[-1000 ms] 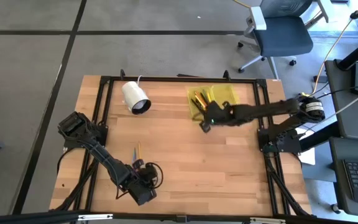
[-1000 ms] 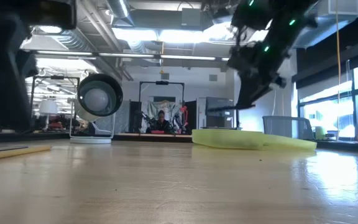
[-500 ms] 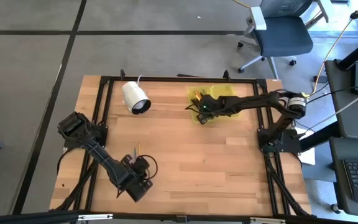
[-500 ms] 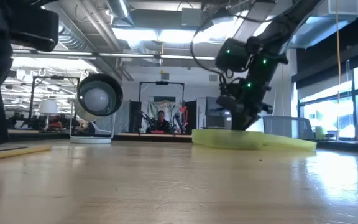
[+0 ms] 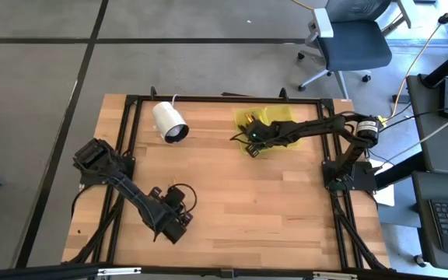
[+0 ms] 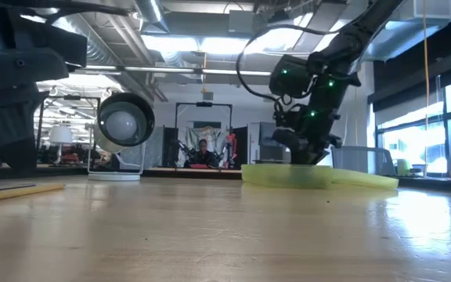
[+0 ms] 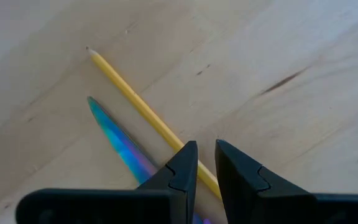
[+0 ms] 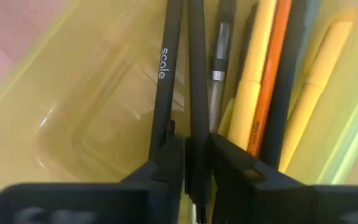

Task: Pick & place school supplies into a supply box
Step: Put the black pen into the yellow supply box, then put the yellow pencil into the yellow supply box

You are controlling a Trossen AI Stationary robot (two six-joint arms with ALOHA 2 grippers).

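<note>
Box (image 5: 274, 124), yellow-green, at table's far edge toward right corner: holds black, yellow & orange pens (image 8: 253, 81). Right gripper (image 8: 191, 155) inside box, fingers pinching a black pen (image 8: 196, 68). Left gripper (image 7: 205, 163) nr near edge, fingers narrowly apart over yellow pencil (image 7: 135, 102); scissors blade (image 7: 120, 143) alongside.

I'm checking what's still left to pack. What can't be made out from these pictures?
- Yellow pencil: left wrist view, its near end hidden behind the left gripper fingers.
- Iridescent blade: same view, its handle hidden by the fingers.
- Supply box: low view shows only its side, contents hidden.
- Black pen: right wrist view, both ends cut off.
</note>
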